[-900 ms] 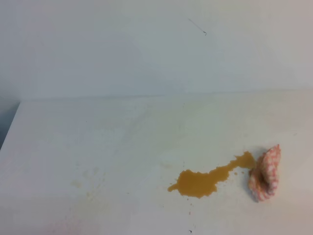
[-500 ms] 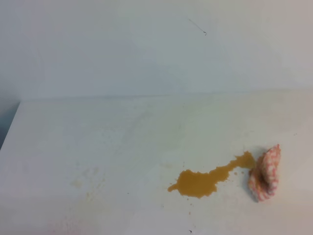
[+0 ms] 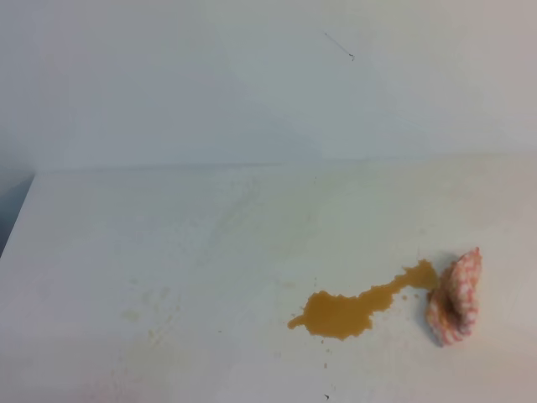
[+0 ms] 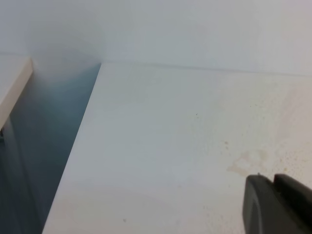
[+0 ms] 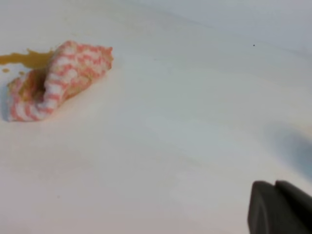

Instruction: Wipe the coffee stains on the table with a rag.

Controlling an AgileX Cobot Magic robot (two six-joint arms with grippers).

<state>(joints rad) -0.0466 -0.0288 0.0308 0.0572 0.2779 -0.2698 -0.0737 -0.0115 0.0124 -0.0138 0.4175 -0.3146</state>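
White desk (image 3: 168,243) around you: right end effector (image 5: 275,207), pressed together, must spread before pinching the rag (image 3: 455,297), then drag it across the coffee stains (image 3: 344,312).

This looks like a bare test room or lab corner set up for robot trials, not a lived-in home. A wide white matte worktop (image 3: 168,277) runs up against a plain pale wall (image 3: 210,84), with no pictures or fittings on it that I can see, only a thin dark scratch-like mark (image 3: 338,46) high up. The worktop carries faint smudges and yellowish specks (image 4: 246,161). To the left of it a dark blue-grey gap (image 4: 44,146) drops away, and the edge of a second white surface (image 4: 12,83) shows just beyond that gap. What kind of institution this is, I cannot tell.
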